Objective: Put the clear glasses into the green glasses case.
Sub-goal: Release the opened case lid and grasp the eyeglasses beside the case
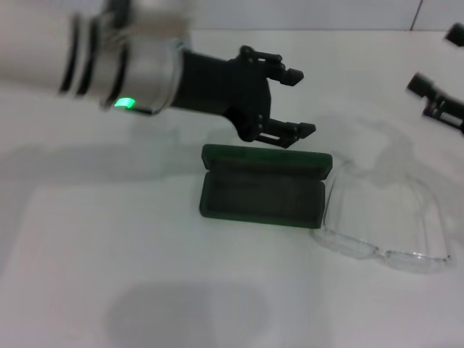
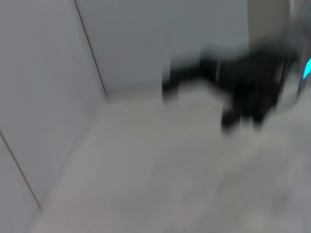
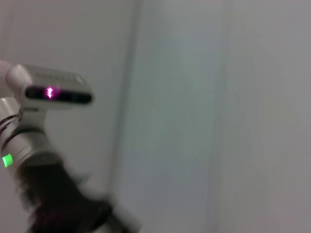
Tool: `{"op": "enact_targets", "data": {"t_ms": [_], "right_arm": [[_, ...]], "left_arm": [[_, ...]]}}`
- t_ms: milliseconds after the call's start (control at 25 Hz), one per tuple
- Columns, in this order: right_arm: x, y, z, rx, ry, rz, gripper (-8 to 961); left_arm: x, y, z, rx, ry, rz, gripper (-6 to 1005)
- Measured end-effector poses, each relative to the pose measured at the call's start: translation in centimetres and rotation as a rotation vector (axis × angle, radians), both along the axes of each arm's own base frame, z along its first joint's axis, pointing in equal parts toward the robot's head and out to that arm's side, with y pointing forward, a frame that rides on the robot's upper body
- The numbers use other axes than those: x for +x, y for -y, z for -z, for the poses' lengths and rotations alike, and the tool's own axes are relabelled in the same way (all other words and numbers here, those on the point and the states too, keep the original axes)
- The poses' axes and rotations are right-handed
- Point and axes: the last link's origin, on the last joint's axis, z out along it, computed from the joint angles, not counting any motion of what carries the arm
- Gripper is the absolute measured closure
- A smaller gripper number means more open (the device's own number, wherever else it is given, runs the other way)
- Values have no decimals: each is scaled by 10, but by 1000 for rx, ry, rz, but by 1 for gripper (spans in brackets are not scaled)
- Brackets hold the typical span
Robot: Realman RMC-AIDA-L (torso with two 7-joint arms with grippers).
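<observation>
Head view showed the left gripper (image 1: 299,101) hanging with its fingers spread apart and empty, just behind the raised lid of the open green glasses case (image 1: 262,187). The clear glasses (image 1: 384,217) lay on the white table (image 1: 109,246) touching the case's right end, well clear of those fingers. The right gripper (image 1: 438,98) sat near the far right edge; whether it was open I couldn't tell.

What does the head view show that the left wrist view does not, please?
Only the head view shows the open green case, the clear glasses lying beside it on the table, and the left gripper open above the case's lid. Both views show the wall panels behind the table. Both show the right gripper, off to the side, and the white tabletop.
</observation>
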Motion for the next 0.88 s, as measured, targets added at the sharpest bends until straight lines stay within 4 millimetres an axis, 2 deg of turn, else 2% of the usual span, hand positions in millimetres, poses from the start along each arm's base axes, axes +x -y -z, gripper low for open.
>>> {"op": "enact_targets", "data": {"t_ms": [120,240,360,480,640,880], "right_arm": [[-16,-8,-8,-185,133,-24,122],[-34,-14,-22,-326,303,-1,123],[-57,-23,-41,-476,463,90,124],[-82,-31,-51,-612,553,147,124],[-106,-42,-44,-763,727,288,125],[-133,-48,-8,-880,1018,434,127]], "left_arm": [[-28,23,-14,69,253,-15,296],[-71,45,-23,186,492,-95,262],[-112,66,-21,310,618,-156,241],[-139,82,-13,392,678,-204,242],[-160,89,-6,473,740,-275,245],[-170,89,1,533,753,-316,249]]}}
